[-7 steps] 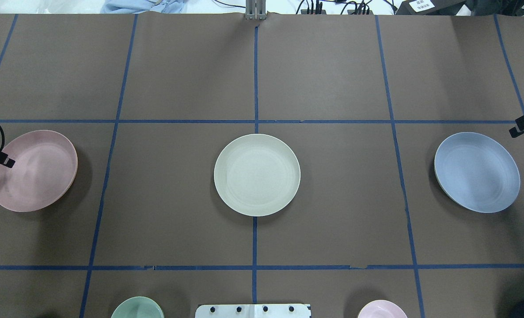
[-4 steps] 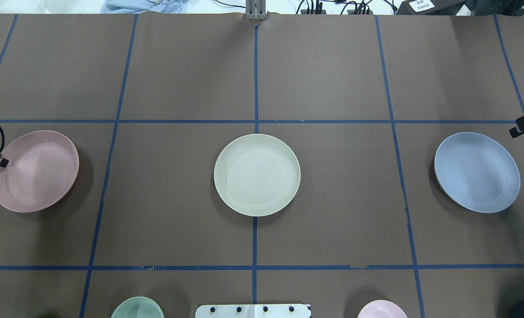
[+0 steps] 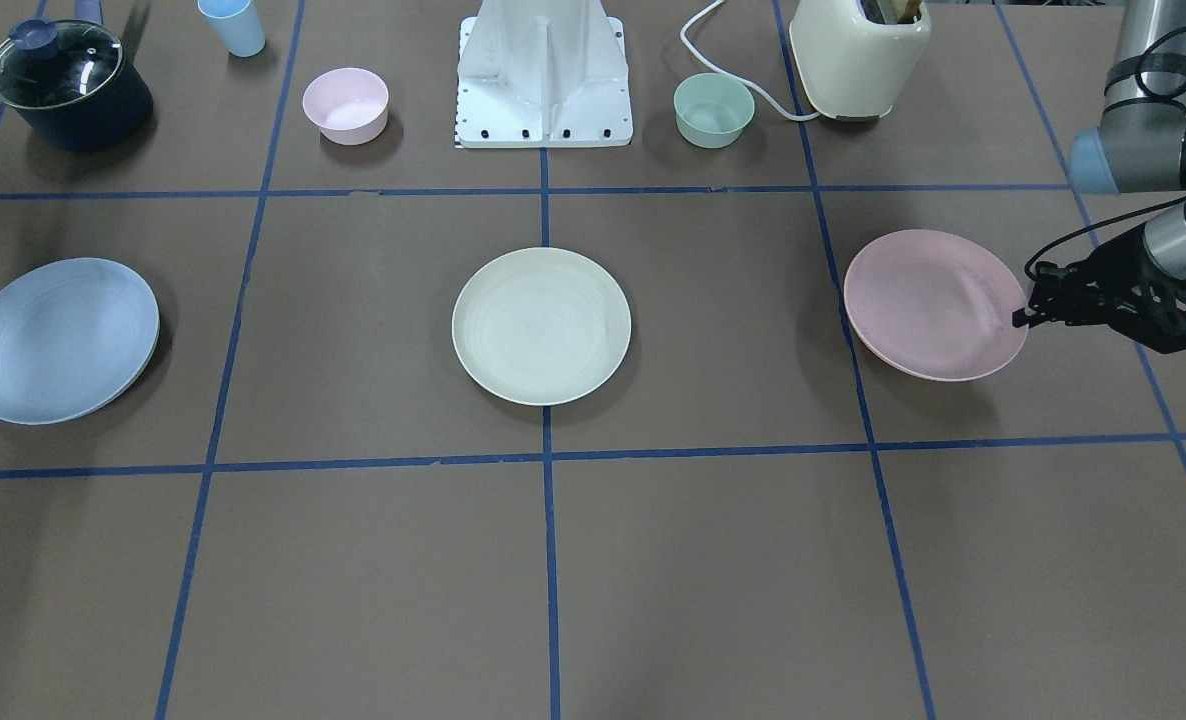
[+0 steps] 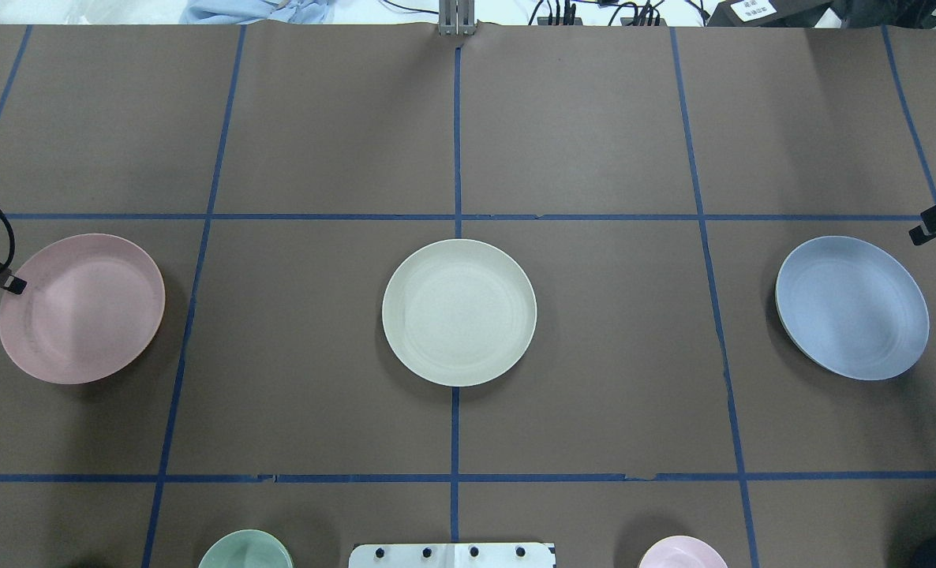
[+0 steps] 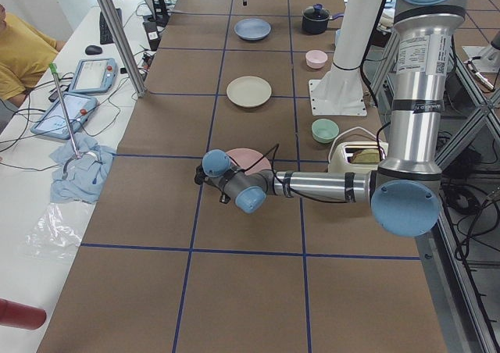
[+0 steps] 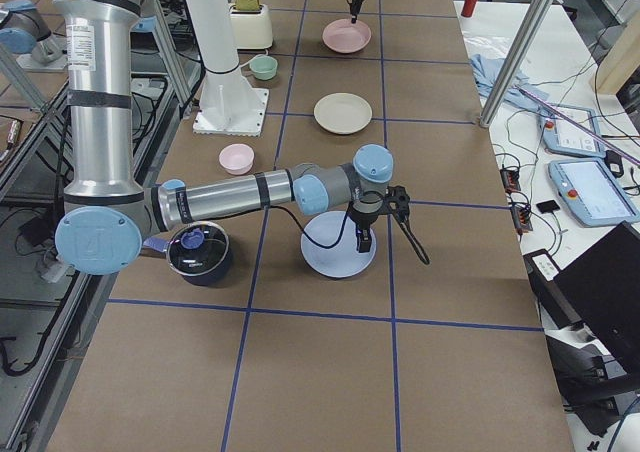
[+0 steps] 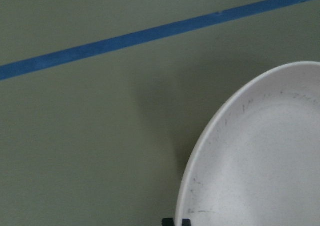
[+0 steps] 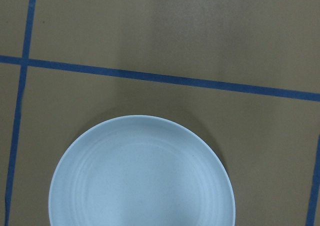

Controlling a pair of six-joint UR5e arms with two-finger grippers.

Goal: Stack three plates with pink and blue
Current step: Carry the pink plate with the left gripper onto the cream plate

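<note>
The pale pink plate (image 4: 81,309) is at the table's left, held by its outer rim in my left gripper (image 4: 16,285), which is shut on it. The plate is tilted and casts a shadow on the table (image 3: 933,318). The left wrist view shows the rim (image 7: 260,161) right at the fingertips. The cream-white plate (image 4: 458,312) lies flat at the centre. The light blue plate (image 4: 852,308) lies at the right. My right gripper (image 4: 919,233) hovers by its far outer edge, apart from it and empty. Part of the plate shows below it in the right wrist view (image 8: 142,173).
Along the robot's side stand a small pink bowl (image 3: 345,104), a small green bowl (image 3: 713,109), the white robot base (image 3: 545,70), a cream toaster (image 3: 858,55), a lidded dark pot (image 3: 68,85) and a blue cup (image 3: 233,25).
The pink plate has shifted right, toward the cream plate, with my left gripper on its rim. The right gripper, the blue plate and the cream plate have not moved.
</note>
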